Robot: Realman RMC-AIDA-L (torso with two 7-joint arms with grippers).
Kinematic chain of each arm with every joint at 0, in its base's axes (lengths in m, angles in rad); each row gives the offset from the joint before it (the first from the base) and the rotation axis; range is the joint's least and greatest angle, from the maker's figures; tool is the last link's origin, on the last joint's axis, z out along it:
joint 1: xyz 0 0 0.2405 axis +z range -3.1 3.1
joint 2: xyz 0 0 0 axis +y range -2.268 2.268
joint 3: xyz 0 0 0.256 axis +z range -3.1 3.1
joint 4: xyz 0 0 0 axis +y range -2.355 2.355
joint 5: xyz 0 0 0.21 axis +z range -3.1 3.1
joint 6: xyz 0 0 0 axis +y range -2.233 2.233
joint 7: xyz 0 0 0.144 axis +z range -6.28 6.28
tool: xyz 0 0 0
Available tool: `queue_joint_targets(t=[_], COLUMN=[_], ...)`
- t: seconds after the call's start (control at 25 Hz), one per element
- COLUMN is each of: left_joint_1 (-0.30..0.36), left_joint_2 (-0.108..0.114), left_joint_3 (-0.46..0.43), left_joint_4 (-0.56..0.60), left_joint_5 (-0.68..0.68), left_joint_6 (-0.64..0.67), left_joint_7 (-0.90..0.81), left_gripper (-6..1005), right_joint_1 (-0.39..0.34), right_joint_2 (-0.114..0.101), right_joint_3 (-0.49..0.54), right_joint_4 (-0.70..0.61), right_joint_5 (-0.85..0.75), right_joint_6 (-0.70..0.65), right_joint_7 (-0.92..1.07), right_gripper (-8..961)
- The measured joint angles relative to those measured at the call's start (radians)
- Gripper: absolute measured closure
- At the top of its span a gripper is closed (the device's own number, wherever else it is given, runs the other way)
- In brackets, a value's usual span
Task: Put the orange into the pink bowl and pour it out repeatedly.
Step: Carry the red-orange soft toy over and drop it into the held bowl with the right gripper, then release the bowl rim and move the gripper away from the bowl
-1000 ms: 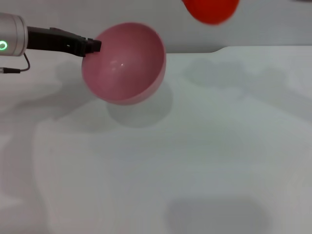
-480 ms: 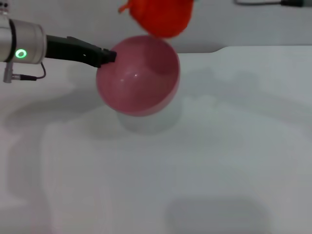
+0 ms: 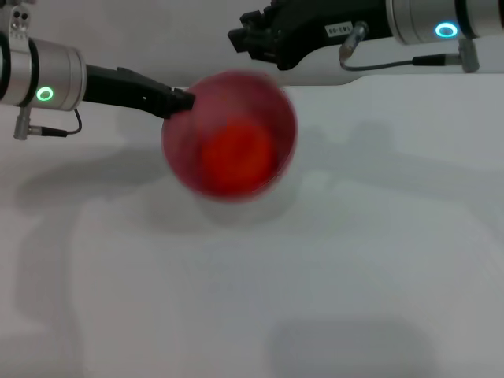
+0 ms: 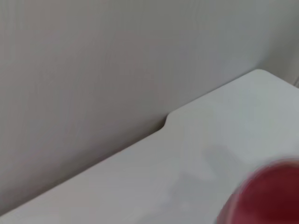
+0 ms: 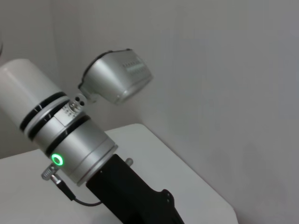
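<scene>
The pink bowl (image 3: 181, 161) hangs tilted above the table, its mouth turned toward me, blurred with motion. My left gripper (image 3: 183, 101) is shut on its upper left rim. The orange (image 3: 236, 153) lies inside the bowl, against the lower wall. My right gripper (image 3: 246, 38) hovers just above and behind the bowl, nearly closed, with nothing between its fingers. In the left wrist view only an edge of the bowl (image 4: 271, 196) shows in one corner. The right wrist view shows neither bowl nor orange, only the left arm (image 5: 70, 140).
The white table (image 3: 315, 276) runs up to a grey wall, with a step-shaped notch (image 3: 350, 81) in its back edge. The bowl casts a shadow on the table below it. A silver housing (image 5: 117, 77) shows behind the left arm in the right wrist view.
The orange dropped from above the bowl into it. The right arm came into view over the bowl, now empty. The left gripper carried the bowl slightly to the right.
</scene>
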Motion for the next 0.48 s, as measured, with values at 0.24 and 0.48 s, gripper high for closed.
queue_joint_targets(t=[0.24,0.48], left_joint_1=[0.003,0.000], left_joint_2=[0.000,-0.003], left_joint_3=[0.022,0.045], left_joint_4=[-0.006,-0.006], left_joint_5=[0.010,0.051], left_joint_6=[0.000,0.007], left_joint_7=[-0.006,-0.029], left_gripper=[953,953], right_joint_1=[-0.025,-0.083], right_joint_2=[0.001,0.001], right_joint_3=[0.008,0.032], right_joint_4=[-0.004,-0.010], right_joint_5=[0.010,0.020], right_joint_6=[0.023,0.087], right_joint_7=[-0.001,-0.013], right_gripper=[671,461])
